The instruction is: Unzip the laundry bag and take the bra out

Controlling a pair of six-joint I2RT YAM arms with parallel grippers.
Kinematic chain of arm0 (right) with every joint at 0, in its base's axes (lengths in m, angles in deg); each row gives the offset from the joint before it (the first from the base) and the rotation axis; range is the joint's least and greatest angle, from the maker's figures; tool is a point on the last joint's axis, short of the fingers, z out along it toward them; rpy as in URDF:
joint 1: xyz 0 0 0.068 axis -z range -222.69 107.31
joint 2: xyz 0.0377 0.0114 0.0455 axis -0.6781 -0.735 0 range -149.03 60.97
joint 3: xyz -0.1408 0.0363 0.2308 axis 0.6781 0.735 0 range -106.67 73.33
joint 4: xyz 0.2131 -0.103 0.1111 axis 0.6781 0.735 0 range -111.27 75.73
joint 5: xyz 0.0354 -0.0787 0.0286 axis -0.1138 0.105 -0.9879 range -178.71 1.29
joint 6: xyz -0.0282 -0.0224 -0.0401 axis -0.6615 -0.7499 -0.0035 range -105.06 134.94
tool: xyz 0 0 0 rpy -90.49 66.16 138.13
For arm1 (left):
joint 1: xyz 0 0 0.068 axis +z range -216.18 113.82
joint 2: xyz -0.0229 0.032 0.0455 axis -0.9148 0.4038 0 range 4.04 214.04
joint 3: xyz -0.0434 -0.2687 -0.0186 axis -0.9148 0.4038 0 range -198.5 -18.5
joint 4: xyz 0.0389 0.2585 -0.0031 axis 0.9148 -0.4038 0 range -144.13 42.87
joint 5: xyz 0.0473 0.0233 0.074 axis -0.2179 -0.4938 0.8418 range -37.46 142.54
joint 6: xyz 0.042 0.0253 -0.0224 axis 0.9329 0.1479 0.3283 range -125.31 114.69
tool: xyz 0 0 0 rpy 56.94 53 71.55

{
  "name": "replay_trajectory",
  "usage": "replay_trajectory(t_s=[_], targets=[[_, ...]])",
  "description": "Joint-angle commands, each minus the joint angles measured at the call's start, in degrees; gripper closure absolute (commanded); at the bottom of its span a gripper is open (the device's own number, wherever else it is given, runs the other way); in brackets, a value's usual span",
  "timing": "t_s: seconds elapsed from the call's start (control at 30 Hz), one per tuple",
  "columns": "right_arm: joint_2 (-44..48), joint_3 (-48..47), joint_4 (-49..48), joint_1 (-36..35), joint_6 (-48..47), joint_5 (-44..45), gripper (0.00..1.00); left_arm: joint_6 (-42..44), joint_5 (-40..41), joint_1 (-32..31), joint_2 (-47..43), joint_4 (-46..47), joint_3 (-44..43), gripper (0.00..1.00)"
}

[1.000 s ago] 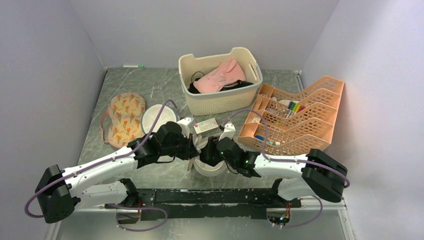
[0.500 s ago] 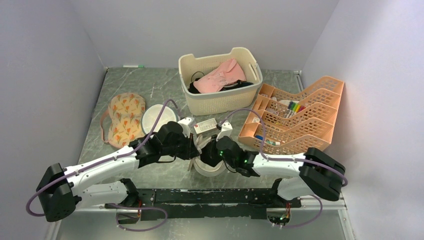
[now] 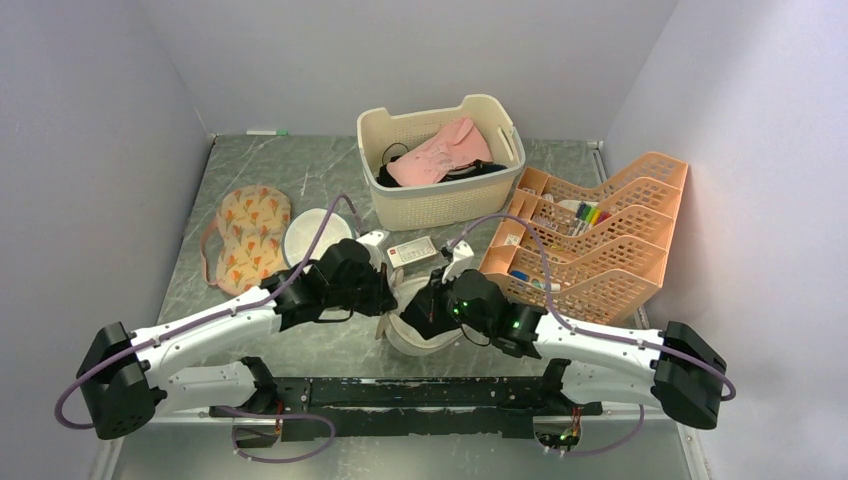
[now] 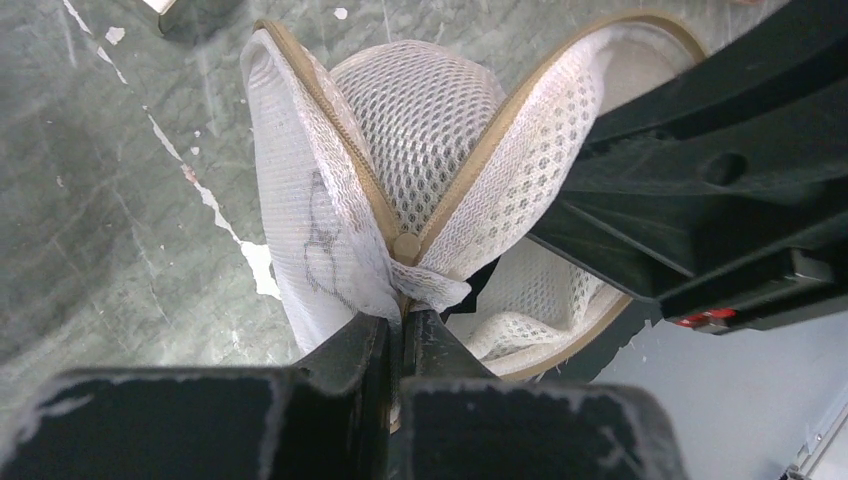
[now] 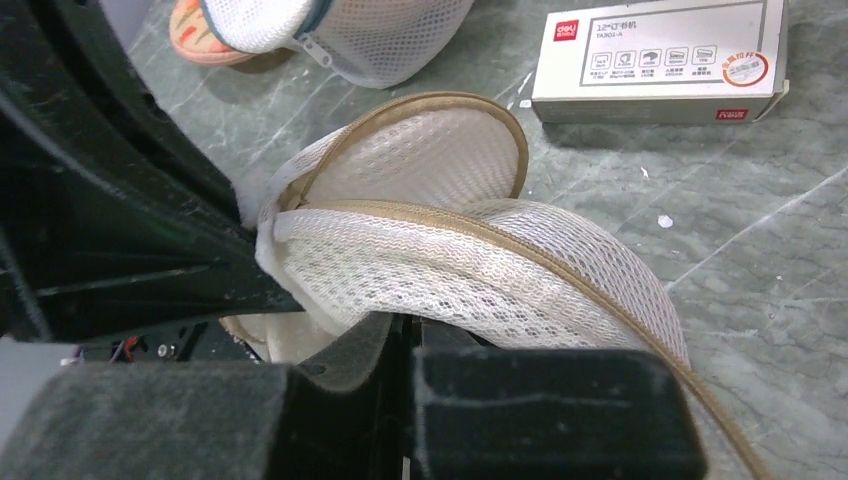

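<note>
Right now the laundry bag [image 3: 413, 332] sits on the counter [image 3: 330, 170] near the front edge, between the two arms. The left hand [image 4: 402, 338] is squeezed tight on the bag's white mesh, right by the beige zip [image 4: 405, 246]. The right hand [image 5: 405, 338] is squeezed tight on the mesh from the other side.

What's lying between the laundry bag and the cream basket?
A small white labelled box, lying flat; the top view shows it between the laundry bag and the basket.
</note>
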State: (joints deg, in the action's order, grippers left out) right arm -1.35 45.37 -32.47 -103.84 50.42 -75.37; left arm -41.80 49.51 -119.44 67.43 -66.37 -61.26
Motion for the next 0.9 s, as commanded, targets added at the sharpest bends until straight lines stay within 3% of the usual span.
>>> replay_trajectory(t_s=[0.0, 0.33, 0.6, 0.77, 0.87], targets=[[3.5, -1.5, 2.8, -0.2, -0.8, -2.1, 1.00, -1.3, 3.1, -0.4, -0.4, -3.1, -2.3, 0.93], [4.7, -3.2, 6.3, 0.0, -1.5, -5.9, 1.00, -3.8, 5.1, -0.4, -1.6, -5.9, -3.6, 0.93], [5.9, -2.3, -2.4, 0.0, -2.7, -13.5, 1.00, -9.5, 3.8, -0.4, -0.7, -2.9, -2.0, 0.93], [8.4, -4.0, -3.9, 0.1, -2.7, -13.8, 1.00, -10.2, 3.7, -0.4, -0.3, -1.8, -1.4, 0.93], [10.8, -5.9, -1.1, 0.6, -1.5, -9.2, 1.00, -10.4, 4.5, -0.4, 0.3, -2.4, -1.2, 0.93]])
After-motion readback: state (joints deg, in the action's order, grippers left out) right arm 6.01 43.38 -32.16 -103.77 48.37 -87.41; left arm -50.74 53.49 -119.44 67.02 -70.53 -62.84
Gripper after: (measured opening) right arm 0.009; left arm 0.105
